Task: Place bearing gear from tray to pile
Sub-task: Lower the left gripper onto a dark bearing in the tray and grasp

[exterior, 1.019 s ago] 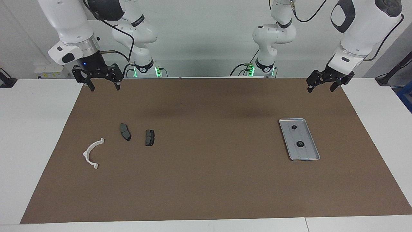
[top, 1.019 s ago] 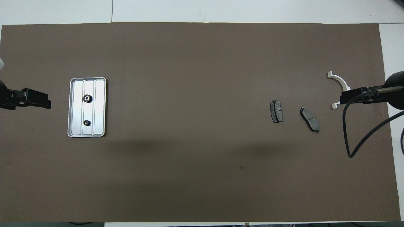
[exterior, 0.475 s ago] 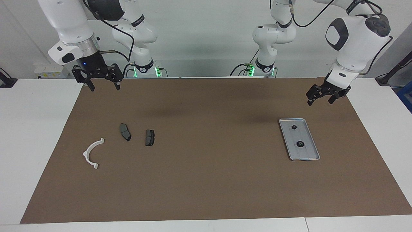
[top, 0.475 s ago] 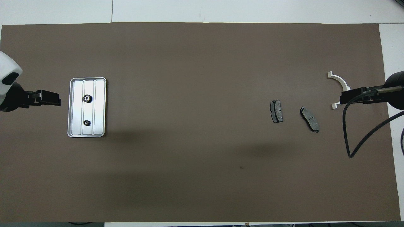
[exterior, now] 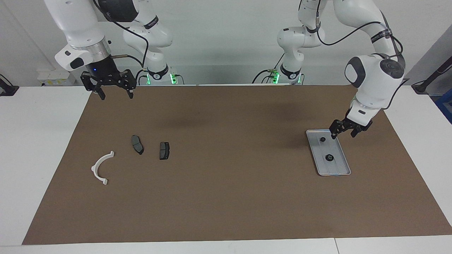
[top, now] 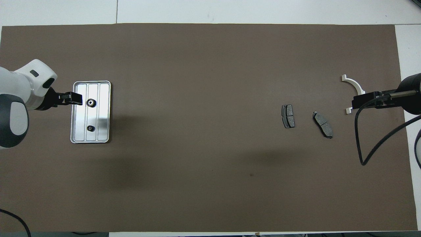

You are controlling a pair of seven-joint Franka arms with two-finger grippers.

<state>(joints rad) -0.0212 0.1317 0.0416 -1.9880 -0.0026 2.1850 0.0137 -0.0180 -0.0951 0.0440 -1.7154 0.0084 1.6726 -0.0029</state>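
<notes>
Left claw open and empty over the tray near the bench's left-arm end, right claw open and empty above the robot-side corner at the right-arm end.

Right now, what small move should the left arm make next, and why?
Probably lower the left hand onto a gear in the tray. The hand is open, over the tray's rim, and both gears lie in the tray. The right hand waits.

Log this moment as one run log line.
phase: reaching | left pincer: open, over tray edge | two gears in tray | right pincer: open, waiting | pile: untouched
</notes>
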